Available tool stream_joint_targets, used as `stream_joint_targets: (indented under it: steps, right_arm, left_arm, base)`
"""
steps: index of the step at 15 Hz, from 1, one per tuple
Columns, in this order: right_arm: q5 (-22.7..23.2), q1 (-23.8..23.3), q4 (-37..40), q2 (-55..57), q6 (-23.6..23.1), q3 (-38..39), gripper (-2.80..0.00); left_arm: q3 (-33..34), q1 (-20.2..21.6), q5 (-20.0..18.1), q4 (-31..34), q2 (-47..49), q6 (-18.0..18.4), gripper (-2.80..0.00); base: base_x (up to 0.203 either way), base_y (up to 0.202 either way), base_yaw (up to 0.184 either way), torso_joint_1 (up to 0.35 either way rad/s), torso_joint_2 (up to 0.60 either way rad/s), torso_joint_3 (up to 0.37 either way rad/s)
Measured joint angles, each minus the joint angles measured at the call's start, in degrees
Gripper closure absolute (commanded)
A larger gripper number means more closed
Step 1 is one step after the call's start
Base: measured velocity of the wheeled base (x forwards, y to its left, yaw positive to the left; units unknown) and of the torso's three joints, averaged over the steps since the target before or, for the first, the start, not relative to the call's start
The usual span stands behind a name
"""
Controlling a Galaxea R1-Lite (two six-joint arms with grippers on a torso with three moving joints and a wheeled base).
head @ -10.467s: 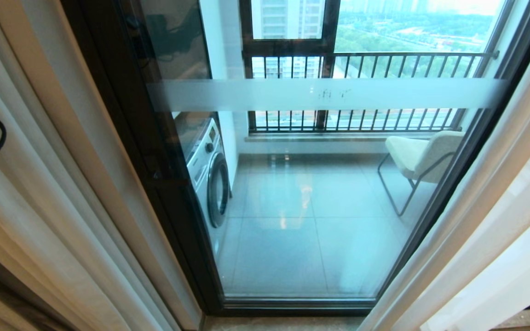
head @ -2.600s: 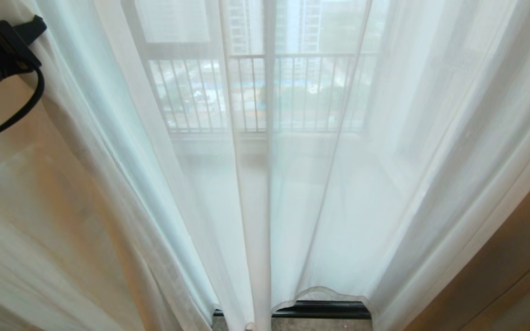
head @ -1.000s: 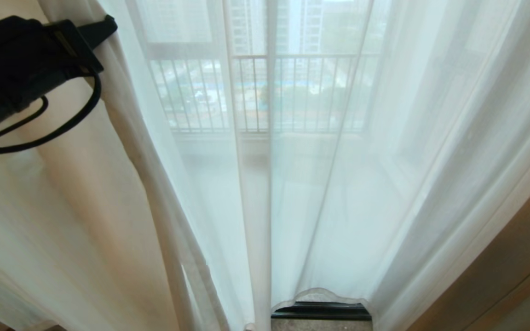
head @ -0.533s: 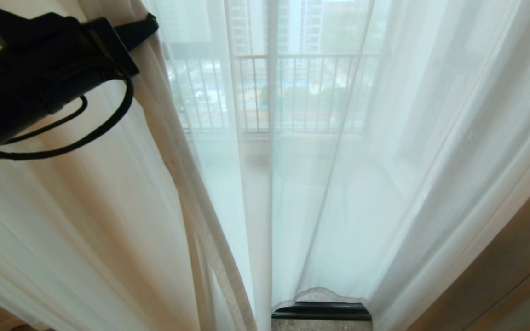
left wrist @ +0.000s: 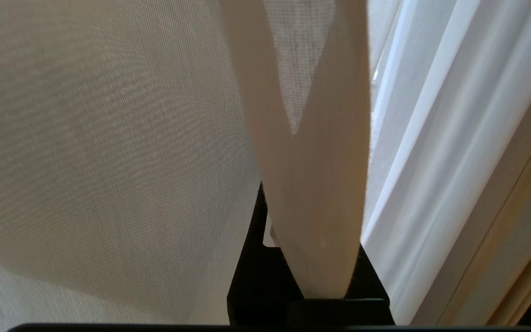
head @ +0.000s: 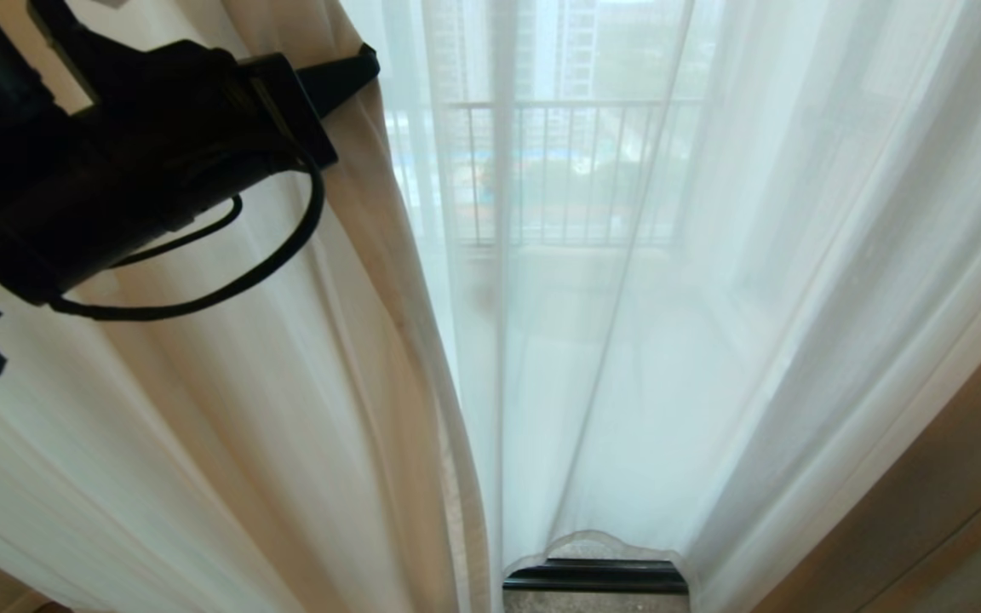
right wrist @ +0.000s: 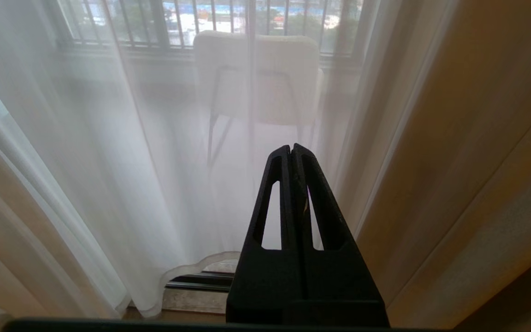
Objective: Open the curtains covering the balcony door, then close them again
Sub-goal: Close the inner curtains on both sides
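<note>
Closing stage, item list:

1. Left end effector (head: 346, 72): upper left of head view, clamped tight on a pinched fold of the curtains (head: 627, 340). Left wrist view confirms it: a doubled strip of fabric sits wedged between the black fingers (left wrist: 247, 276). Vs. a sec ago the arm is a bit further toward centre, and it drags the left panel w/ it.

2. Curtains, left panel (head: 286, 409): sheer white, bunched and beige-toned where gathered under the grip. Its leading edge now reaches approx. the middle of the opening and meets the right panel near the floor; a sec ago a wider see-through strip lay between grip and centre.

3. Curtains, right panel (right wrist: 109, 138): hangs spread over the right half, untouched by either arm.

4. Balcony door (head: 597, 577): behind the fabric; only a short black piece of its bottom frame shows under the hem. Railing (head: 576, 170) and chair (right wrist: 256, 78) visible through the sheer only.

5. Right end effector (right wrist: 292, 152): low, fingers pressed together, holding nothing, idle in front of the right panel.

6. Drape (head: 925, 511): thick beige-brown, far right, not involved.

Status (est.): glass covered again, so re-closing looks nearly done; prob. only release and arm retreat remain. Risk: fabric snags on fingers at release.
</note>
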Motion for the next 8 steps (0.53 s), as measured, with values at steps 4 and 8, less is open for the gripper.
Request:
stream_joint_targets:
  steps: [4, 8]
  right_arm:
    - [0.0, 0.0, 0.0, -0.1, 0.0, 0.0, 0.0]
    - [0.0, 0.0, 0.0, -0.1, 0.0, 0.0, 0.0]
  left_arm:
    - [-0.1, -1.5, 0.0, -0.8, 1.6, 0.1, 0.0]
    - [-0.2, -2.0, 0.1, -0.8, 2.5, 0.4, 0.0]
  base:
    - [0.0, 0.0, 0.0, 0.0, 0.0, 0.0]
    - [0.0, 0.0, 0.0, 0.0, 0.0, 0.0]
